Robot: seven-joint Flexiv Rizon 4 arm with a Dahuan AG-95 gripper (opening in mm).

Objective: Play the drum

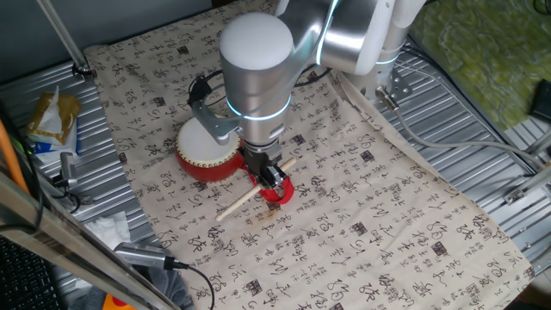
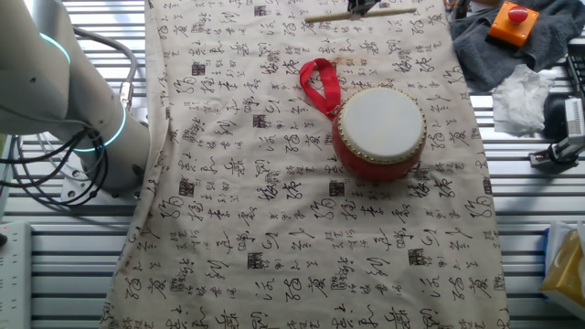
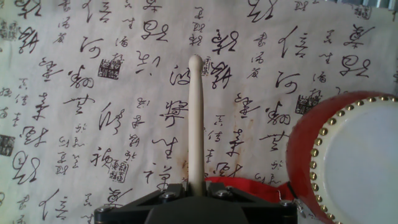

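I see the gripper well above the calligraphy-printed cloth, its fingers closed tight partway along a thin pale wooden stick; in the hand view the stick runs straight out ahead of the fingers, rounded tip resting over the cloth; the drum sits just beside the fingers, off to one side of the stick, apart from its tip; squat red body, flat white head, rim ringed with small brass studs; its red ribbon loop lies flat on the cloth, right under the gripper.
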